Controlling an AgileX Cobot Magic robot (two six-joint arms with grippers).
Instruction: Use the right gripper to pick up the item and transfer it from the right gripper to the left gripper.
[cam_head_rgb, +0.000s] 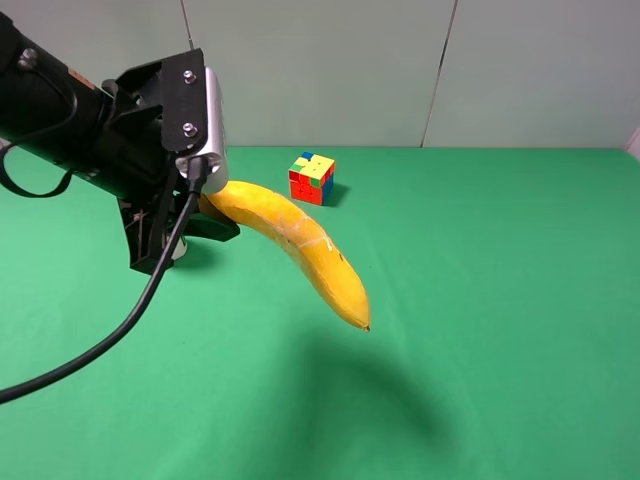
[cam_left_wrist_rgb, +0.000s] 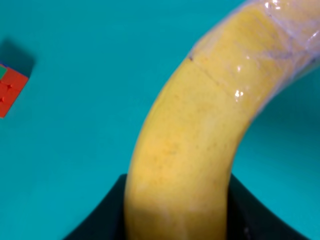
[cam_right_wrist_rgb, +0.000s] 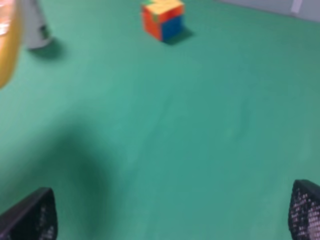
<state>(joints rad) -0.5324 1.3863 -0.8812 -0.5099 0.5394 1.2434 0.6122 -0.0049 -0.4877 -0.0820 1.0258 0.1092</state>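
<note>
banana clamped in left gripper, puzzle cube, white bottle nearby

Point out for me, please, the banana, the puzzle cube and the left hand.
banana (cam_head_rgb: 300, 245), exterior high view, middle of its curved body.
puzzle cube (cam_head_rgb: 312, 180), exterior high view, centre of its near faces.
left hand (cam_head_rgb: 208, 216), exterior high view, between its fingertips, shut on the banana's end.

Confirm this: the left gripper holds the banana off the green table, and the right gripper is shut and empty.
Not quite: the right gripper is empty but open, its jaws wide apart in the right wrist view. The left gripper does hold the banana off the green table.
</note>
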